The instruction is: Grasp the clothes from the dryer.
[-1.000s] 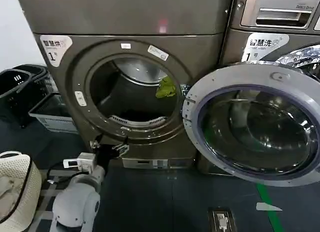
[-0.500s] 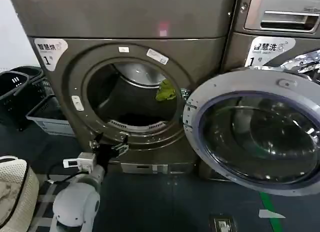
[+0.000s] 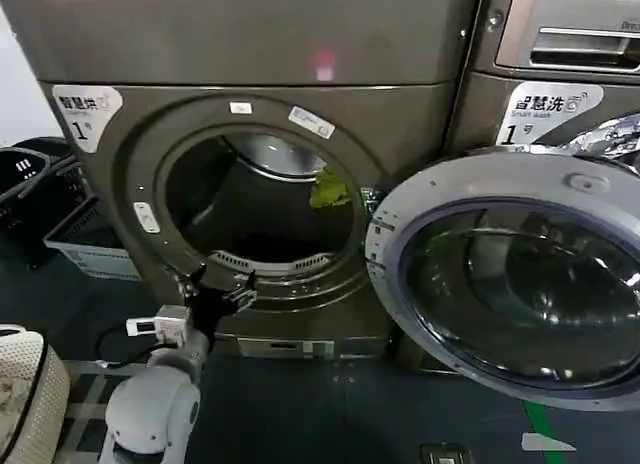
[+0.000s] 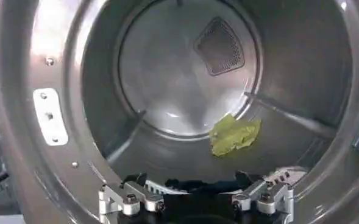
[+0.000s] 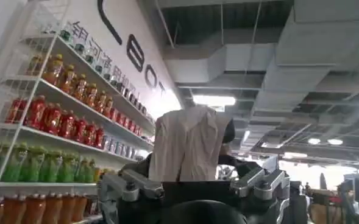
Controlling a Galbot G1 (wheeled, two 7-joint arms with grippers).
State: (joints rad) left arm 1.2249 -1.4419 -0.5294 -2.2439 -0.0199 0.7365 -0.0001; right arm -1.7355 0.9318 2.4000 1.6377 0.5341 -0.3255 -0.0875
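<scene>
The dryer (image 3: 250,44) is the bronze-grey machine with a white "1" tag, and its round mouth stands open. The clothes (image 3: 329,187), a small yellow-green piece, lie against the right wall of the drum; in the left wrist view the clothes (image 4: 234,135) rest on the drum floor ahead of the jaws. My left gripper (image 3: 215,289) hovers at the lower rim of the mouth, open and holding nothing (image 4: 197,190). My right gripper (image 5: 194,185) points up toward a ceiling with its fingers spread wide; a beige fabric shape (image 5: 188,143) rises beyond them.
The dryer's silver-rimmed glass door (image 3: 510,284) hangs open to the right, in front of the LG machine (image 3: 560,44). Grey crates (image 3: 90,244) and dark baskets sit left of the dryer. A white woven basket (image 3: 25,384) stands at the lower left.
The head view has drawn closer to the dryer, so the mouth and door look larger. The left gripper stays at the lower rim, and the clothes lie in the same place.
</scene>
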